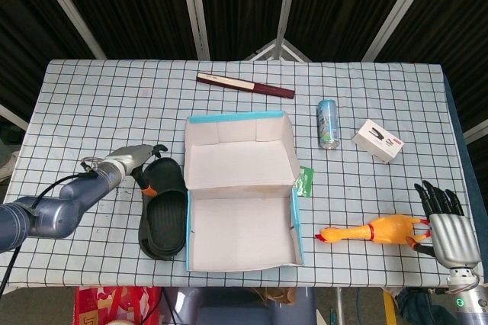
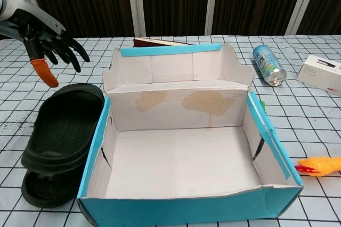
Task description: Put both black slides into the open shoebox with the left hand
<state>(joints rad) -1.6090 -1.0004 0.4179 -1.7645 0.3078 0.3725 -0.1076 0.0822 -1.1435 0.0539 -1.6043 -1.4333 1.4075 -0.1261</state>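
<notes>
Two black slides (image 1: 164,207) lie stacked one on the other just left of the open shoebox (image 1: 242,249); in the chest view the upper slide (image 2: 64,126) covers most of the lower one (image 2: 45,189). The shoebox (image 2: 184,208) is white inside with blue outer walls and holds nothing. My left hand (image 1: 139,163) hovers at the far end of the slides, fingers spread and holding nothing; the chest view shows this left hand (image 2: 42,24) above the upper slide, its orange-tipped thumb pointing down. My right hand (image 1: 444,227) rests open at the front right edge.
A yellow rubber chicken (image 1: 374,230) lies right of the box, near the right hand. A can (image 1: 328,123) and a white carton (image 1: 377,140) sit at the back right. A dark red flat case (image 1: 244,85) lies behind the box, and a green packet (image 1: 306,181) beside its right wall.
</notes>
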